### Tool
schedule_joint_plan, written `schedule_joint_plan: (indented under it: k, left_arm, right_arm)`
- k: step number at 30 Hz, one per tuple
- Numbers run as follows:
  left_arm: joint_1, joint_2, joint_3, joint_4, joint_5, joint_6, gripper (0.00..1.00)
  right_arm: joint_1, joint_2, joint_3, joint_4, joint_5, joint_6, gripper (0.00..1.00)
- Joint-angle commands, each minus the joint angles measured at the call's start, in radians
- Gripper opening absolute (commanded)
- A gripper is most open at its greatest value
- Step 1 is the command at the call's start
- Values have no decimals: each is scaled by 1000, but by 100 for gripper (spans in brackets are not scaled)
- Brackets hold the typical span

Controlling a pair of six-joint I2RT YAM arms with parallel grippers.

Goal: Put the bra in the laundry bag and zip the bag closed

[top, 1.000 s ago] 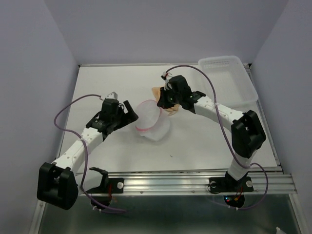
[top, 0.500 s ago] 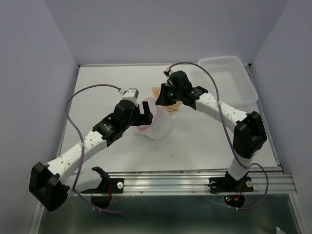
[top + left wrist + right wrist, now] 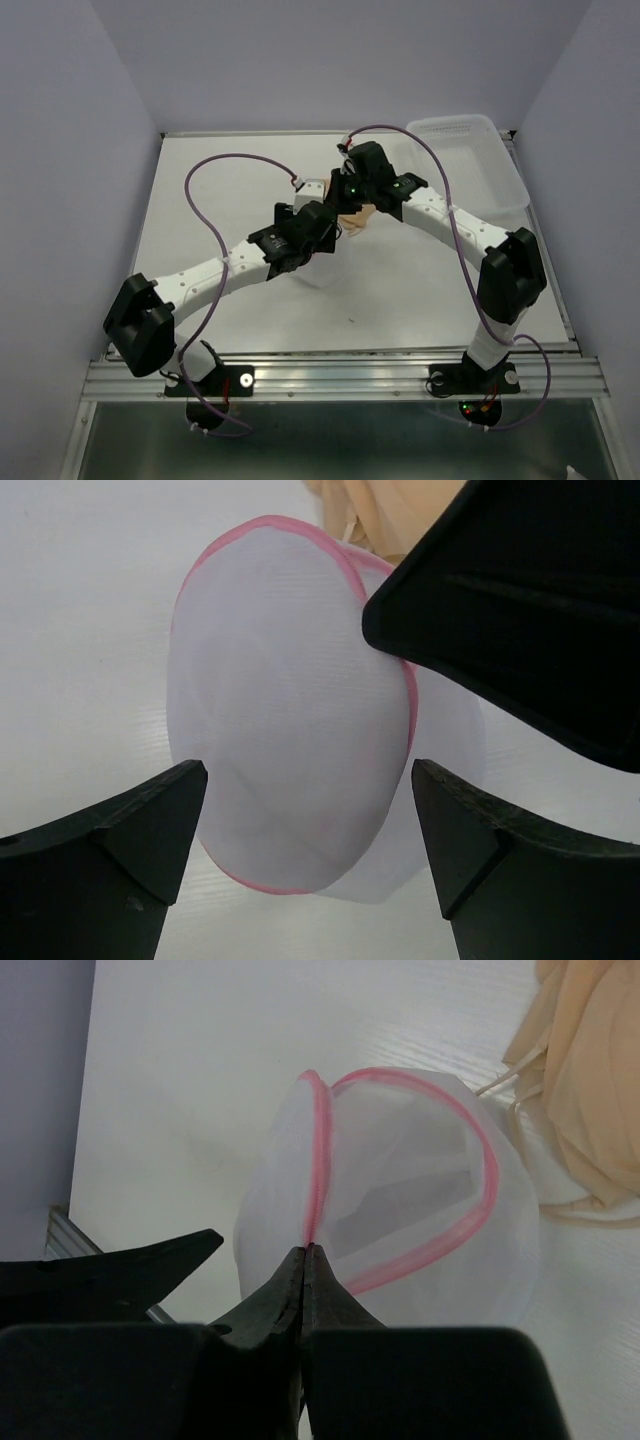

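Domed, pink-rimmed mesh laundry bag (image 3: 290, 740) lies beside crumpled peach bra (image 3: 590, 1110).

- laundry bag (image 3: 290, 750): white see-through mesh with a fine weave, edged by a pink zip rim
- bra (image 3: 590, 1090): plain peach, skin-toned fabric, no print
- left end effector (image 3: 305, 780) and right end effector (image 3: 305, 1250): matt black fingers
- arms (image 3: 200, 280): white links with black joints and black wrist housings
- cables (image 3: 192, 188): purple
- worktop (image 3: 420, 290): plain white with a faint sheen
- tray (image 3: 455, 122): clear, whitish plastic
- walls (image 3: 80, 150): pale lilac-grey
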Motion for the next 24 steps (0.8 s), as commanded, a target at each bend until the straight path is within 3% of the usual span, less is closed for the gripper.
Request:
schedule_joint_plan:
  k: [1, 4, 5, 7, 8, 10, 11, 13, 14, 19, 21, 22, 24]
  left_arm:
    - [3, 18, 71, -93, -212, -84, 90]
    - [3, 17, 74, -96, -223, -110, 78]
    - [3, 14, 67, -84, -222, -111, 64]
    - [3, 15, 59, -65, -211, -90, 51]
    - [3, 18, 56, -61, -208, -88, 38]
    - [3, 24, 53, -59, -214, -87, 30]
    - [3, 34, 56, -67, -223, -88, 17]
    - [3, 41, 56, -71, -229, -88, 9]
    - [3, 43, 54, -71, -240, -88, 0]
    - [3, 31, 41, -22, -243, -61, 0]
    - [3, 15, 45, -30, -257, -77, 0]
    - [3, 15, 45, -30, -257, -84, 0]
    - [3, -5, 48, -54, -289, -125, 0]
  right_arm:
    - [5, -24, 23, -3, -53, -2, 1]
    - [5, -26, 16, -2, -70, -5, 1]
    - [5, -26, 18, -2, -79, -8, 1]
    - [5, -27, 18, -2, -82, -13, 1]
    - [5, -29, 16, -2, -81, -13, 1]
    - [5, -32, 19, -3, -79, -13, 1]
    - [5, -33, 22, -2, -79, -13, 1]
    - [5, -36, 22, -2, -79, -13, 1]
    - [5, -39, 24, -3, -82, -13, 1]
    - [5, -47, 26, -3, -81, -25, 1]
    - [5, -53, 30, -18, -56, -70, 44]
    - [5, -61, 30, -18, -56, -79, 44]
    - [5, -96, 23, -41, 7, -105, 65]
